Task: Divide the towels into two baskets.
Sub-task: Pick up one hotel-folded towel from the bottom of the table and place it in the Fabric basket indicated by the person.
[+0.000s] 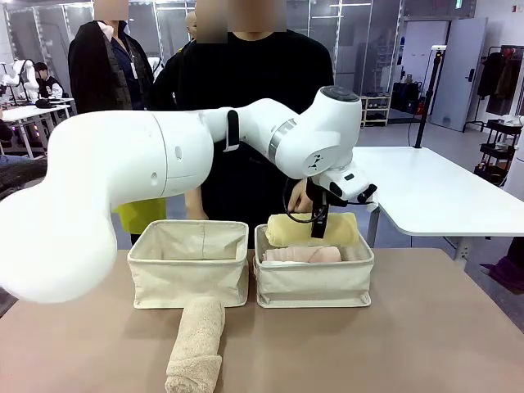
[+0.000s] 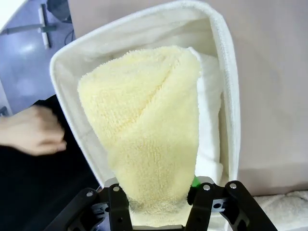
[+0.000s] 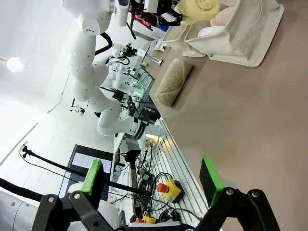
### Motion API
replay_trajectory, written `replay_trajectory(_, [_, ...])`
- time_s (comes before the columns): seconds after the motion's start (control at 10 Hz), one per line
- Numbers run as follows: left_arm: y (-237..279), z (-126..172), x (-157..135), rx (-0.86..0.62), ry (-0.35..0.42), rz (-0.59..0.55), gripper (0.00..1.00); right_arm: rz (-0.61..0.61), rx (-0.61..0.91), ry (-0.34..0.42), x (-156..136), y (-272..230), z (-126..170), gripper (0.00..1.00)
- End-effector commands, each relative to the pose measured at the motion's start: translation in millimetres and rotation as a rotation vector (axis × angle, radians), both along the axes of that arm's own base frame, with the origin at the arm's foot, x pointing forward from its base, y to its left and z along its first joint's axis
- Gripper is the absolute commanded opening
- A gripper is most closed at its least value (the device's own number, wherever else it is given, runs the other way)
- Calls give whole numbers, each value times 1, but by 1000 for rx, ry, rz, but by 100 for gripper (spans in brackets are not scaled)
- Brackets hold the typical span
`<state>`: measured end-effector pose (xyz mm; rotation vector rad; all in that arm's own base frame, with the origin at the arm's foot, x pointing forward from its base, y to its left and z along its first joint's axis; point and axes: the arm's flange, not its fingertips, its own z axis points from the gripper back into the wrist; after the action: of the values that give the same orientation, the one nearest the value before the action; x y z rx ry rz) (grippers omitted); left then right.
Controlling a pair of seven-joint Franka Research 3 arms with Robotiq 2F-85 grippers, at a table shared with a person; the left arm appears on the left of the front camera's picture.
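Left wrist view, item 1: pale yellow towel [image 2: 144,120], 1 end pinched in the left gripper [image 2: 159,188]. Its long axis runs away from the fingers, along the right-hand basket [image 2: 226,72] and over a white towel [image 2: 210,110].

Front view: pink towel [image 1: 303,255] in that same basket. Left-hand basket [image 1: 188,278] just beside it, toward the robot's left, with a beige towel [image 1: 196,344] on the table before it.

Right gripper [image 3: 151,173]: spread wide, holding nothing, well apart from the baskets. The left arm is the nearer.
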<state>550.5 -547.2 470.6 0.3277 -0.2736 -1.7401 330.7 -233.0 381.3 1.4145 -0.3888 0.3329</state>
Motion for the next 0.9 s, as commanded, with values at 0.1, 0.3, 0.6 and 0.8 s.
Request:
replay_trajectory(0.1, [-11, 4, 6, 2, 42, -36, 76, 3, 0, -2, -1, 1, 2, 100])
replay_trajectory(0.3, [-10, 5, 6, 12, 28, -26, 100, 3, 0, -2, -1, 1, 2, 100])
replay_trajectory(0.6, [-15, 6, 3, 21, 19, -31, 100, 3, 0, -2, -1, 1, 2, 100])
replay_trajectory(0.8, [-16, 6, 2, 26, 16, -24, 100, 3, 0, -2, -1, 1, 2, 100])
